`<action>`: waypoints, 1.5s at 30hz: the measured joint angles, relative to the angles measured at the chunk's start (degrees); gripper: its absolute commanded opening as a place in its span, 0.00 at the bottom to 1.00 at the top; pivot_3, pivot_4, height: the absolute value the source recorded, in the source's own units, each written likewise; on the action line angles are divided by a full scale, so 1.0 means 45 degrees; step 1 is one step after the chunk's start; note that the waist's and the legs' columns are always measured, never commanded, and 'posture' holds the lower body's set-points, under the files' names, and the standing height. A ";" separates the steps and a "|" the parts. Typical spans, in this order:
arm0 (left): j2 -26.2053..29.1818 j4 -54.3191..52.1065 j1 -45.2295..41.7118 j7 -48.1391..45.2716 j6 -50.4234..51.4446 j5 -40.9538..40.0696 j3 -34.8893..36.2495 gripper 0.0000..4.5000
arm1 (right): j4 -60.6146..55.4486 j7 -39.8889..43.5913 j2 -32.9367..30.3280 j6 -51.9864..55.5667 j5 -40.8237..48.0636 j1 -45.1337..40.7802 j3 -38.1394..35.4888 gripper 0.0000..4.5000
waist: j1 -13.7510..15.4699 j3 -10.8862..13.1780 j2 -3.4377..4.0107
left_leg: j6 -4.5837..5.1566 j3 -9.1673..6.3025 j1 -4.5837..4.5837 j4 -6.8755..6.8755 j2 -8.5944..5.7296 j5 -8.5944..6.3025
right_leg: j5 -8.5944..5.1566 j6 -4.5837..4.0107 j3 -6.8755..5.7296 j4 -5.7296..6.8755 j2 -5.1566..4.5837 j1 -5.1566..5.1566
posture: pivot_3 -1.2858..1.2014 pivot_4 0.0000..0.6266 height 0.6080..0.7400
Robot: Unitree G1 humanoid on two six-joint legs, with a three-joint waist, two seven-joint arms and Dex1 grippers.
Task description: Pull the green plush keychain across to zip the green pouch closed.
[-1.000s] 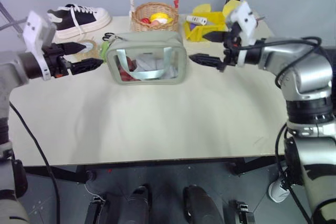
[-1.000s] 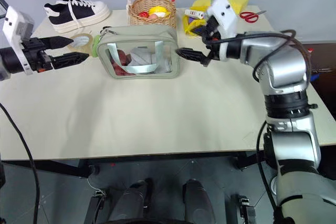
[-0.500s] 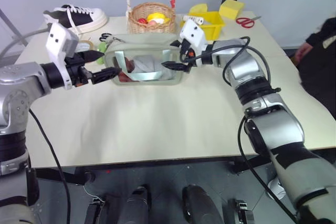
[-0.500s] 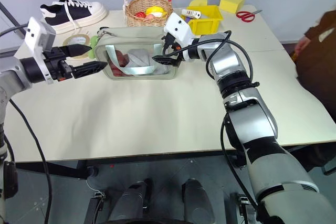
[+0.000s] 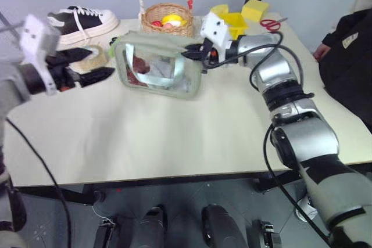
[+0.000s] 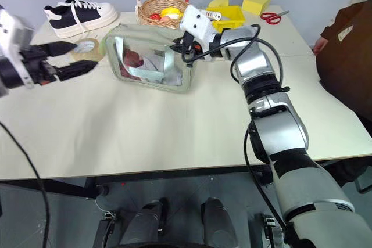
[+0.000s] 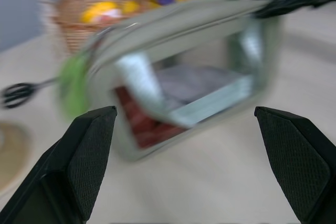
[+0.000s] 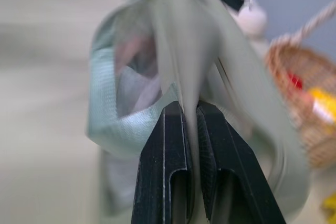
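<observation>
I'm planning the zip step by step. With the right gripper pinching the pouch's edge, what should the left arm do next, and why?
Probably bring the open left gripper in to the bright-green fuzzy plush keychain. The right gripper is already shut on the right end of the pale sage-green clear-window pouch, anchoring it, while the keychain hangs ungrasped at the far end.

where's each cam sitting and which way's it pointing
Left eye view: on the head, looking forward and down over the table; both arms show, the left gripper open, the right gripper at the green pouch.
Right eye view: beside it, same scene.
Left wrist view: on the left wrist, facing the pouch's end with the green plush keychain, between its own spread fingers.
Right wrist view: on the right wrist; its fingers pinch the pouch's top edge.
All four show the pouch and the wicker basket.
</observation>
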 measured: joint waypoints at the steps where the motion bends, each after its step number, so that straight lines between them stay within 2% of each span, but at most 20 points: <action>1: 0.0160 0.0045 0.0014 -0.0094 -0.0032 -0.0004 0.0110 1.00 | -0.0934 0.0469 -0.0219 0.0289 0.0263 0.0385 -0.0058 0.01 | 0.0018 -0.0001 -0.0001 | 0.0000 -0.0002 -0.0001 0.0004 -0.0001 0.0000 | 0.0000 0.0000 -0.0003 -0.0009 -0.0004 0.0010 | 0.52 0.24 1.00; 7: 0.0187 0.0059 0.0297 -0.0313 -0.0110 -0.0033 0.0245 1.00 | -0.4704 0.2110 -0.0981 0.1214 0.1131 0.2762 0.0091 0.01 | -0.0004 -0.0001 -0.0002 | 0.0003 -0.0003 0.0002 0.0075 -0.0002 -0.0002 | 0.0001 0.0001 -0.0004 0.0049 0.0003 0.0019 | 0.52 0.24 1.00; 11: -0.0013 -0.0020 0.0352 -0.0305 -0.0132 -0.0045 0.0230 1.00 | -0.4581 0.2237 -0.1237 0.0278 0.0916 0.3505 0.0213 0.01 | -0.0032 0.0000 0.0000 | 0.0007 -0.0001 0.0016 0.0162 0.0003 -0.0004 | 0.0005 -0.0006 -0.0001 0.0132 0.0014 0.0032 | 0.52 0.24 1.00; 17: -0.0077 0.0001 0.0480 -0.0357 -0.0256 -0.0034 0.0194 1.00 | -0.3106 0.2452 -0.2130 -0.1449 0.0473 0.3404 0.0171 0.01 | 0.0096 0.0000 -0.0001 | 0.0021 -0.0002 0.0095 0.0181 0.0002 0.0004 | 0.0006 -0.0011 -0.0005 0.0120 0.0009 0.0135 | 0.52 0.24 1.00; 21: -0.0147 0.0072 0.0471 -0.0381 -0.0326 -0.0022 -0.0073 1.00 | -0.2677 0.2871 -0.2387 -0.1602 0.0558 0.3121 0.0114 0.01 | 0.0080 -0.0001 -0.0001 | 0.0021 -0.0001 0.0094 0.0177 0.0002 0.0004 | 0.0007 -0.0010 -0.0004 0.0120 0.0007 0.0132 | 0.52 0.24 1.00; 26: -0.0234 0.0376 0.0378 -0.0446 -0.0390 0.0003 -0.0276 1.00 | -0.2697 0.2990 -0.2548 -0.1293 0.0622 0.2899 0.0053 0.01 | 0.0029 -0.0001 -0.0002 | 0.0023 -0.0001 0.0091 0.0170 0.0002 0.0003 | 0.0006 -0.0010 -0.0004 0.0120 0.0004 0.0125 | 0.52 0.24 1.00; 35: -0.0212 0.1498 0.1795 -0.1131 -0.1128 0.0788 -0.1079 1.00 | -0.5372 0.2495 -0.2454 0.0730 0.1093 0.3983 0.0047 0.01 | -0.0019 0.0000 0.0002 | 0.0026 0.0011 0.0093 0.0152 0.0016 0.0001 | 0.0006 -0.0013 0.0009 0.0135 0.0015 0.0098 | 0.52 0.24 1.00; 41: -0.1322 0.1565 0.1772 -0.1128 -0.0675 0.0426 -0.1299 1.00 | -0.5783 0.2263 -0.2364 0.1317 0.1084 0.4015 0.0070 0.01 | 0.0032 -0.0001 0.0000 | 0.0027 0.0009 0.0083 0.0167 0.0009 0.0001 | 0.0006 -0.0013 0.0004 0.0128 0.0000 0.0106 | 0.52 0.24 1.00; 43: -0.1508 0.1546 0.1731 -0.1011 -0.0665 0.0463 -0.1401 0.87 | -0.5787 0.2200 -0.2363 0.1486 0.1085 0.4049 0.0070 0.00 | 0.0032 -0.0001 0.0000 | 0.0027 0.0009 0.0083 0.0165 0.0008 0.0001 | 0.0006 -0.0013 0.0004 0.0128 -0.0001 0.0105 | 0.52 0.24 1.00; 45: -0.1813 0.1550 0.1558 -0.0881 -0.0642 0.0520 -0.1691 0.68 | -0.5835 0.2145 -0.2362 0.1575 0.1089 0.4064 0.0067 0.00 | 0.0039 -0.0001 0.0000 | 0.0027 0.0008 0.0083 0.0168 0.0007 0.0001 | 0.0007 -0.0012 0.0003 0.0129 -0.0002 0.0106 | 0.52 0.24 1.00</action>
